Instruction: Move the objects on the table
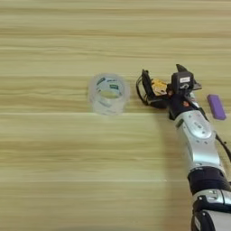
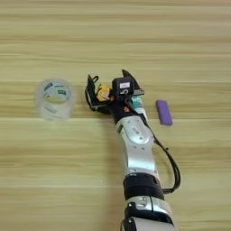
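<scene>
The right arm's pincer (image 2: 100, 90) sits spread around the yellow-black tape measure (image 2: 103, 93) mid-surface (image 2: 115, 40). The clear tape roll (image 2: 55, 98) stands to its left, the purple block (image 2: 164, 112) lies to its right, apart.

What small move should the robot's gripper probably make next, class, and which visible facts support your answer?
Probably a short slide or lift of the tape measure. The right gripper already sits at it, one black finger on its left side, the wrist block on its right, so it looks ready to move. The clear tape roll lies apart to the left and the purple block to the right.
</scene>
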Robot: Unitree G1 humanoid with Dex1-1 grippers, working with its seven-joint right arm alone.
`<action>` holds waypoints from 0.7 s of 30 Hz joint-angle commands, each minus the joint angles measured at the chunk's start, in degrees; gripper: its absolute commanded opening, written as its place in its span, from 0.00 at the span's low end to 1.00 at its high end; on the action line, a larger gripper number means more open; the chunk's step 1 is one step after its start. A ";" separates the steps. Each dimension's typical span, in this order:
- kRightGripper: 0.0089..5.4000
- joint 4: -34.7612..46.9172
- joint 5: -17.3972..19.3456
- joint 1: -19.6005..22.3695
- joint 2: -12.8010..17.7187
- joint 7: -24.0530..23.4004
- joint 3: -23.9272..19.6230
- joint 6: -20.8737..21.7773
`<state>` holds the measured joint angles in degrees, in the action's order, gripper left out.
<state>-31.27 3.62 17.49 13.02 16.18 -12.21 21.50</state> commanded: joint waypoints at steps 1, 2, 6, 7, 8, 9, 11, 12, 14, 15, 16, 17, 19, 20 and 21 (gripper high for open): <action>0.99 -0.48 -0.41 4.46 1.88 -1.95 -0.10 2.72; 0.99 -1.10 -0.40 4.63 1.97 -2.23 -0.13 2.98; 0.99 -2.61 -0.64 4.97 2.13 -3.02 0.16 3.99; 0.99 -2.91 -0.83 4.96 2.18 -3.01 0.44 4.03; 0.99 -3.37 -0.83 4.98 2.09 -2.98 0.61 3.84; 0.99 -3.91 -0.83 5.02 2.04 -2.82 0.81 3.45; 0.99 -5.21 -0.69 5.28 1.96 -2.70 0.86 2.58; 0.99 -5.94 -0.74 5.47 2.06 -2.86 0.82 2.28; 0.99 -6.82 -0.74 5.74 2.23 -2.87 0.87 2.22; 0.99 -6.94 -0.68 5.79 2.22 -2.66 0.97 2.13; 0.99 -7.11 -0.55 5.84 2.17 -2.32 1.09 1.91; 0.99 -7.55 -0.57 5.96 2.16 -2.30 1.13 1.70; 0.99 -8.40 -0.50 6.28 2.26 -2.54 0.96 1.38; 0.99 -8.81 -0.45 6.47 2.36 -2.86 0.77 1.29; 0.99 -9.22 -0.31 6.68 2.47 -3.12 0.54 1.24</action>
<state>-42.26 2.60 19.36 13.37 14.08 -10.99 22.81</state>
